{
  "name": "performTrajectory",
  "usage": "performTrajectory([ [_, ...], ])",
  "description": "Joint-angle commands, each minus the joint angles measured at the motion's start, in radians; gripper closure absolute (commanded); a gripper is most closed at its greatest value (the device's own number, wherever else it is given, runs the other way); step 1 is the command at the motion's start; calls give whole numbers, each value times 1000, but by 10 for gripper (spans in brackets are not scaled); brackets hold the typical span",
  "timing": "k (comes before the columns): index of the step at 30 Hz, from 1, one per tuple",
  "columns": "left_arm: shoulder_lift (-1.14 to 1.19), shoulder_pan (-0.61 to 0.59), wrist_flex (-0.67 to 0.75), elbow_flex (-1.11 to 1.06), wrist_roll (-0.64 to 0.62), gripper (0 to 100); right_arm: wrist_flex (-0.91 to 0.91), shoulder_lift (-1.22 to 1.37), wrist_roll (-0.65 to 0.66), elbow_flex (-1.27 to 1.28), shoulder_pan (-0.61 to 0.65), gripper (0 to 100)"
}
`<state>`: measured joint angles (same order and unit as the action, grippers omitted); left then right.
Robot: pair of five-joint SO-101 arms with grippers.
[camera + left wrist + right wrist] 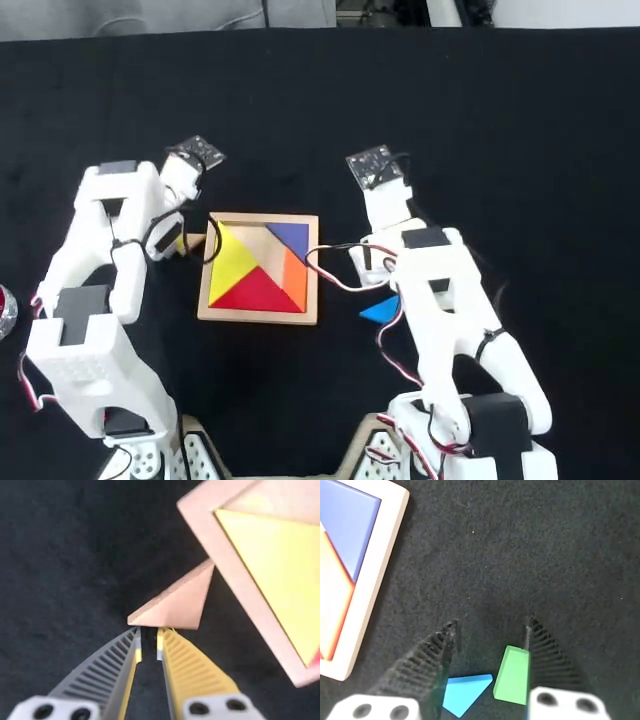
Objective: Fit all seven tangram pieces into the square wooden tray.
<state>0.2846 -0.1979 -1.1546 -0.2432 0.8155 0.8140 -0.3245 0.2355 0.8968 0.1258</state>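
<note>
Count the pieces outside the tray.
3: a tan triangle against the tray's edge by the left gripper; a light-blue triangle and green piece by the right gripper. Arms could hide others.

I counted one square wooden tray (258,318). Four pieces sat inside it: one yellow triangle (235,258), one red triangle (258,292), one orange piece (295,275) and one dark blue piece (290,235). Three more lay outside: one pale wooden triangle (175,605), one light blue triangle (462,690) and one green piece (512,675). Seven pieces in all. Two arms: left arm (100,260), right arm (440,300).
</note>
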Motion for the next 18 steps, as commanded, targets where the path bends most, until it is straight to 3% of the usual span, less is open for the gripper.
performTrajectory([
  [1, -6, -15, -123, 108, 31, 932, -9, -4, 9, -7, 14, 794],
  [7, 11, 4, -127, 219, -81, 930, -9, -4, 9, -7, 14, 794],
  [12, 23, 30, -126, 217, -100, 931, -9, -4, 9, -7, 14, 794],
  [18, 38, 87, -106, 315, -425, 930, -9, -4, 9, -7, 14, 794],
])
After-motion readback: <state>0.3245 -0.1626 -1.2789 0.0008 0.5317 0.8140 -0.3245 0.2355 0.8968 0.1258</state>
